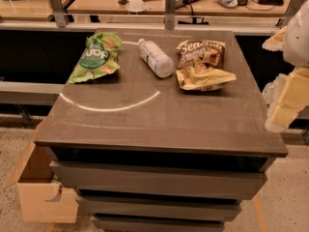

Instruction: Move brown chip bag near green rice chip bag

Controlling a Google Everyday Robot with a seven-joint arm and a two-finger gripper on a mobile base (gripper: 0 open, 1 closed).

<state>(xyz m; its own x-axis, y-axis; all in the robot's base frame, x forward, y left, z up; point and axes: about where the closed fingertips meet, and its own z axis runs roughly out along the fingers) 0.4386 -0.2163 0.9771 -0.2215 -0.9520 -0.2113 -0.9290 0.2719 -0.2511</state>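
Camera view: brown chip bag (pixel 203 64) lies right of plastic bottle (pixel 156 58), green rice chip bag (pixel 96 57) left; gripper (pixel 285 105) beside the tabletop's right edge, opening state indeterminable.

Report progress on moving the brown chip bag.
Done: nothing yet. The brown chip bag lies on the table, at right, with a clear bottle between it and the green rice chip bag at left. In hand: nothing; the gripper hangs beyond the table's right edge, apart from the bag. Left: reach, grasp, carry and set it beside the green bag.

Plastic bottle (pixel 155 58) on its side, dark table (pixel 159 124) — cardboard box (pixel 41 187) beside
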